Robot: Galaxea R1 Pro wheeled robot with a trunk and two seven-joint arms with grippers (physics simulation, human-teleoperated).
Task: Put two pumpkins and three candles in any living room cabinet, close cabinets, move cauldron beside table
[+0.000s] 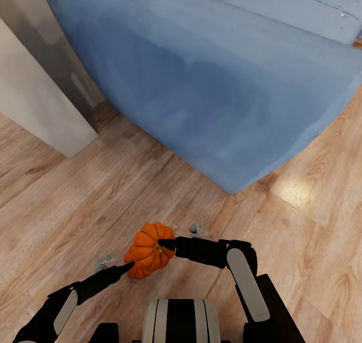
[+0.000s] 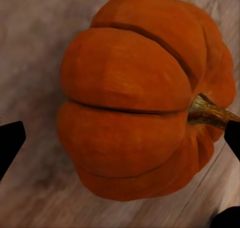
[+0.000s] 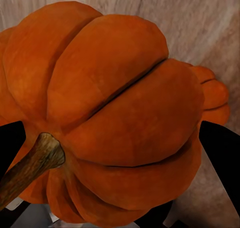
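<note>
Two orange ribbed pumpkins hang close together above the wood floor in front of my trunk. My right gripper (image 1: 162, 243) is shut on the upper pumpkin (image 1: 150, 235), its fingers (image 3: 220, 158) pressing both sides of that pumpkin (image 3: 115, 87) near the brown stem. My left gripper (image 1: 131, 266) is shut on the lower pumpkin (image 1: 146, 267), which sits large between its black fingers (image 2: 10, 143) as the pumpkin (image 2: 130, 87) with its stem pointing sideways. The lower pumpkin (image 3: 216, 95) also peeks out behind the upper one. Candles, cabinet, cauldron and table are out of view.
A big blue sofa (image 1: 211, 81) fills the space ahead and to the right. A pale wall corner (image 1: 40, 106) stands at the left. Two small pale items (image 1: 197, 229) (image 1: 105, 261) lie on the wood floor (image 1: 75, 197) beside the pumpkins; I cannot identify them.
</note>
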